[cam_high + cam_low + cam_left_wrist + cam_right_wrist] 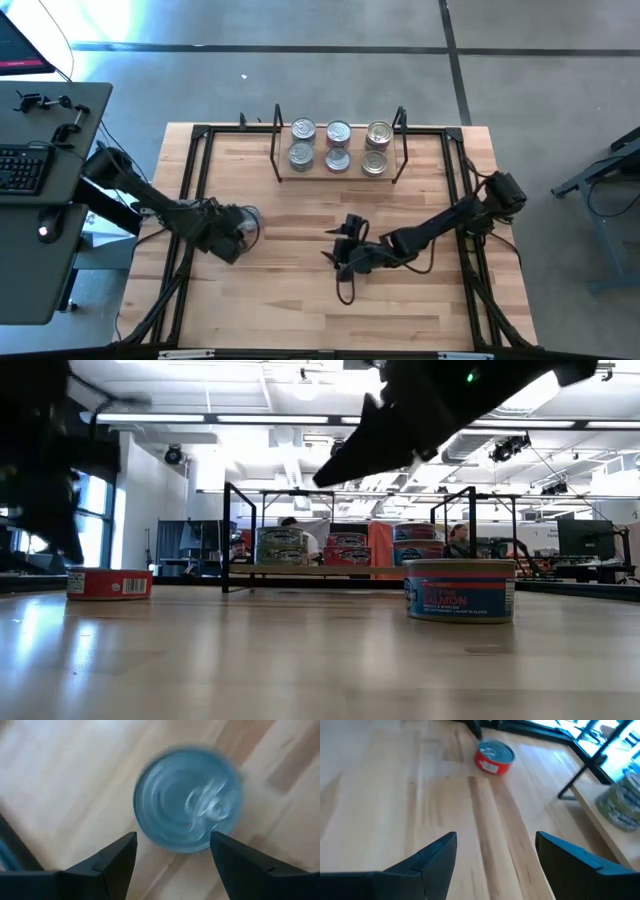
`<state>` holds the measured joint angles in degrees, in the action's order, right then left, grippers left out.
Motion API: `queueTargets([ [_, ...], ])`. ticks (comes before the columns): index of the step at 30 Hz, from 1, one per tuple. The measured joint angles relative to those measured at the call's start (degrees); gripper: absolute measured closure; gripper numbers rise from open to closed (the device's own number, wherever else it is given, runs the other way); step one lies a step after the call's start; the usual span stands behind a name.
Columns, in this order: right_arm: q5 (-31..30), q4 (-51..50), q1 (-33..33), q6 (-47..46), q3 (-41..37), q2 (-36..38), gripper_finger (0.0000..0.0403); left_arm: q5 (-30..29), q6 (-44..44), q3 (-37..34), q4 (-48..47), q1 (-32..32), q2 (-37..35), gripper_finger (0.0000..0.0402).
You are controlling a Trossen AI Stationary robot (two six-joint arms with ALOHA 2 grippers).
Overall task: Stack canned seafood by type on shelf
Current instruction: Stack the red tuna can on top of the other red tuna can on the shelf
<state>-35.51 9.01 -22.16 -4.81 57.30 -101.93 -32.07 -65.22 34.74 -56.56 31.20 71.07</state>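
Observation:
A red-labelled tin with a silver lid [250,215] stands on the table at the left [110,582]. My left gripper [236,230] hovers over it, open, fingers pointing down; in the left wrist view the lid [187,800] lies just beyond the gripper [172,850]. A blue-labelled salmon tin [460,590] stands on the table in the low view; the high view does not show it. The shelf [278,150] at the far side holds several tins [338,145] in three columns. My right gripper [345,250] is open above bare table at mid-table [495,850].
A large black frame [190,190] runs round the tabletop. The right wrist view looks across bare wood to the red tin [494,757] and the shelf's edge [600,805]. A desk with a keyboard [22,168] stands left of the table. People show far behind the shelf [460,538].

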Motion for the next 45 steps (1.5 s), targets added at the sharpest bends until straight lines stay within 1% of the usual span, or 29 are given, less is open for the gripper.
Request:
queueTargets([
  [1,0.1,-0.3,-0.2,0.4,0.0,0.6,0.014,1.4,0.0,-1.6,2.3,-1.1,0.0,0.0162],
  [2,0.1,-0.5,-0.4,0.8,0.0,1.1,0.014,1.4,1.0,-2.9,5.3,-2.3,-0.1,0.0166],
  [5,-0.3,-0.6,-0.5,1.9,0.0,2.2,0.014,0.2,6.9,-6.1,21.4,-5.8,-0.1,0.0178],
  [6,-0.4,-0.4,-0.3,2.2,0.0,2.3,0.014,0.1,10.7,-6.9,27.7,-6.9,-0.1,0.0182],
  [8,-0.9,-0.3,-0.1,2.3,0.0,2.3,0.014,1.9,20.2,-7.0,39.0,-8.2,0.2,0.0189],
  [10,-1.0,-0.6,0.2,1.7,0.0,2.3,0.014,3.1,30.0,-5.6,48.4,-9.1,0.1,0.0196],
  [11,-0.9,-0.9,0.4,0.9,0.0,2.3,0.014,3.2,34.3,-4.5,51.4,-9.2,0.0,0.0198],
  [12,-0.9,-1.7,0.4,0.2,0.0,2.3,0.014,3.2,37.7,-3.5,52.4,-9.2,0.0,0.02],
  [14,-0.9,-2.8,0.4,-1.0,0.0,2.3,0.014,3.2,43.3,-1.6,50.7,-9.2,0.1,0.0203],
  [17,0.0,-3.7,0.5,-3.8,0.0,2.3,0.014,3.2,45.7,0.4,44.9,-9.2,0.0,0.0205],
  [18,1.9,-4.1,0.7,-4.9,0.0,2.3,0.014,3.2,44.6,0.6,41.9,-9.3,0.0,0.0205],
  [19,5.6,-4.0,1.1,-6.0,0.0,2.1,0.014,3.3,43.0,0.6,38.1,-9.5,0.1,0.0205],
  [21,16.2,-2.5,2.2,-8.1,0.0,1.0,0.0143,2.8,38.8,0.5,30.9,-10.1,0.2,0.0205],
  [22,21.2,-1.0,2.9,-8.8,0.0,0.0,0.0147,1.1,36.6,0.5,27.9,-10.5,0.4,0.0205],
  [24,27.2,3.4,4.2,-9.8,0.0,-2.9,0.0161,-3.0,33.0,-0.4,24.8,-11.1,1.1,0.0205],
  [26,29.8,8.7,5.7,-9.8,0.0,-6.3,0.0183,-3.7,33.9,-2.8,25.9,-12.3,2.2,0.0207],
  [29,32.9,15.2,8.0,-10.0,0.0,-10.8,0.0226,-0.9,38.0,-7.1,35.8,-14.1,3.6,0.0215],
  [32,33.0,19.1,10.1,-11.5,0.0,-13.3,0.0271,5.0,43.4,-10.9,49.5,-15.3,5.4,0.023],
  [35,33.2,18.1,12.1,-13.4,0.1,-13.6,0.0306,8.3,47.4,-12.5,59.8,-15.4,6.4,0.0247],
  [37,33.2,15.9,13.3,-14.6,0.1,-13.6,0.0323,9.1,48.9,-12.2,62.6,-14.8,6.4,0.0257],
  [41,32.3,9.9,15.0,-14.9,0.1,-12.8,0.0347,11.0,50.4,-10.7,64.1,-12.7,5.6,0.0273],
  [43,28.1,5.7,15.3,-16.1,0.0,-11.5,0.0357,12.6,50.4,-9.8,64.1,-11.3,5.4,0.0278],
  [45,20.7,3.4,15.4,-18.4,0.0,-9.9,0.0366,13.5,50.4,-9.1,63.9,-9.7,5.4,0.0282],
])
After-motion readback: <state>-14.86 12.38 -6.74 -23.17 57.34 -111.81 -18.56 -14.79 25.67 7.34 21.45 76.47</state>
